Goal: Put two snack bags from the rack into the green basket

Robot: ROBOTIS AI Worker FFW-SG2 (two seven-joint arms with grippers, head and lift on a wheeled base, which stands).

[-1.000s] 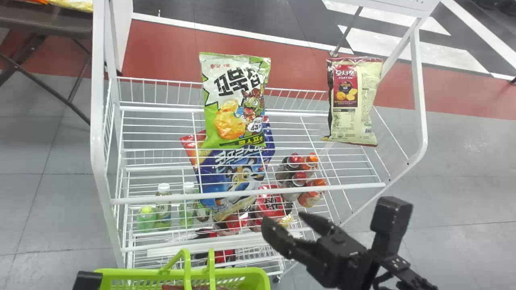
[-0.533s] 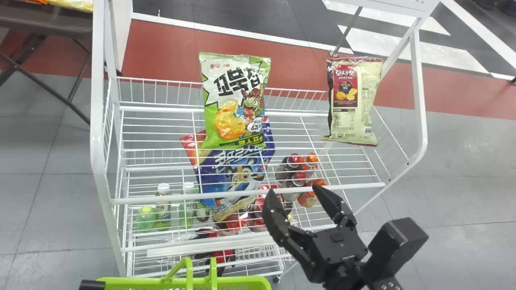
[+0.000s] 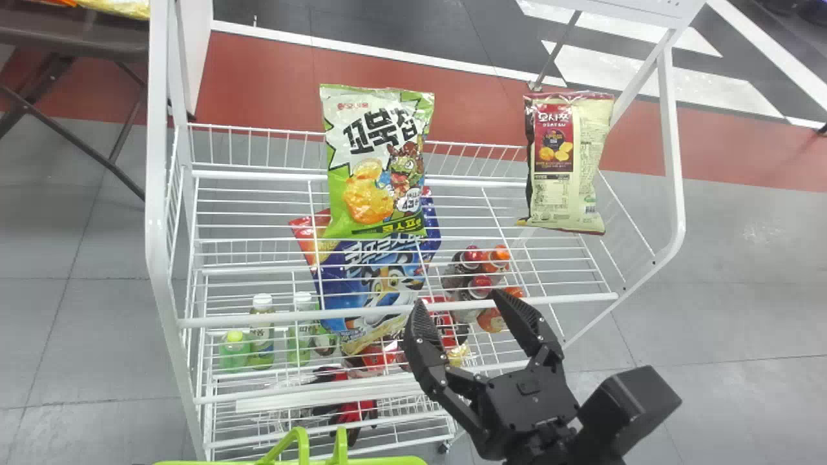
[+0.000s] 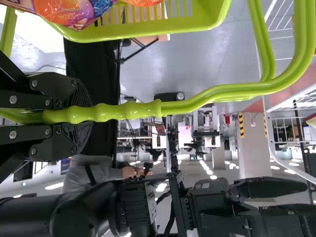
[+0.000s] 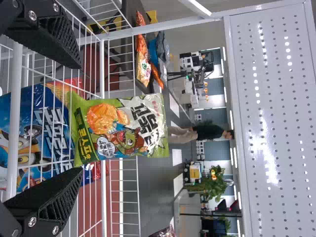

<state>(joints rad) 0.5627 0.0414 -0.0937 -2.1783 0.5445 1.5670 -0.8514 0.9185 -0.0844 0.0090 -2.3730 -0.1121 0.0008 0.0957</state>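
Observation:
My right gripper stands open at the rack's front rail, its fingertips short of the green snack bag standing on the top shelf. In the right wrist view, that green bag shows beyond the space between the fingers of my right gripper. A cream and red snack bag stands at the shelf's right end. The green basket is at the head view's bottom edge. My left gripper is shut on the basket's handle; an orange and purple bag lies in the basket.
White wire rack bars run in front of and beside the bags. Lower down are a blue snack bag, green bottles and dark bottles with red caps. A perforated white panel rises above the shelf. A dark table stands at left.
The right gripper has moved forward to the front rail, and its fingers have spread wider. The basket has sunk toward the head view's bottom edge. The bags on the top shelf have not moved.

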